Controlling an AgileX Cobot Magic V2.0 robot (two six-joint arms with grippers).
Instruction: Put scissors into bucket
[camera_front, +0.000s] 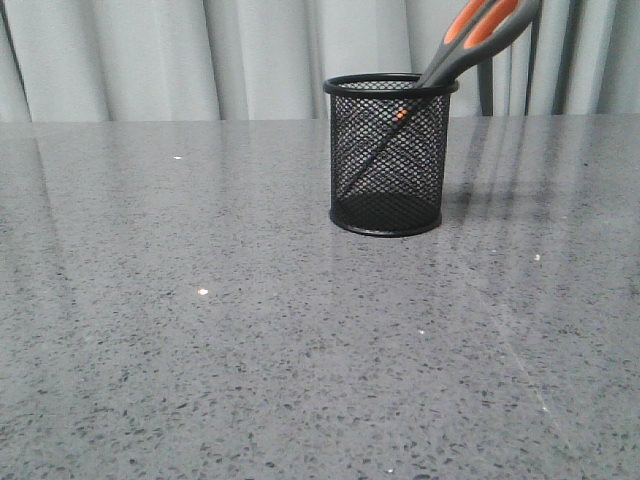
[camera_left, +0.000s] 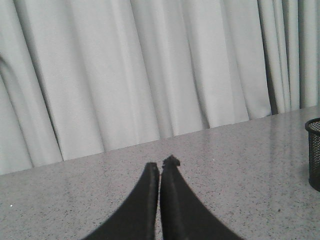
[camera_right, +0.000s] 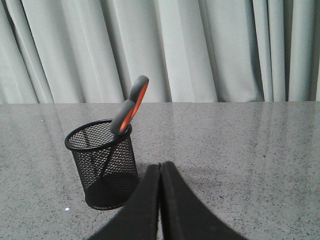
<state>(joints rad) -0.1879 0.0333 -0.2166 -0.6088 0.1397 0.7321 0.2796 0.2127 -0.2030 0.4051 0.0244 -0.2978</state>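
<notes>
Front view has the story: the scissors with dark grey loop handles lined in orange (camera_front: 470, 45) are standing blades-down inside the small black wire-mesh cylindrical bucket (camera_front: 390, 155), and nothing is holding them! The slim dark blades show through the mesh, slanting down toward the base, while the handles lean on the rim and stick out well above it, tilted toward the robot's right. The bucket itself sits upright on the speckled grey stone table (camera_front: 200, 350), in front of the pale pleated curtain (camera_front: 150, 55).

So on my reading the job is done, or as good as done; nothing seems left but to keep clear of the bucket.

Over to the right wrist view: the right end effector (camera_right: 160, 165) is clenched on nothing, its two black fingers pressed together along a thin seam. It sits well above the table, near the bucket but apart from it, pointing past it toward the curtain.

Left wrist view, same picture: the left end effector (camera_left: 161, 165) is clenched and empty too, hovering over bare table, with just a sliver of the bucket showing at the edge, well apart.
</notes>
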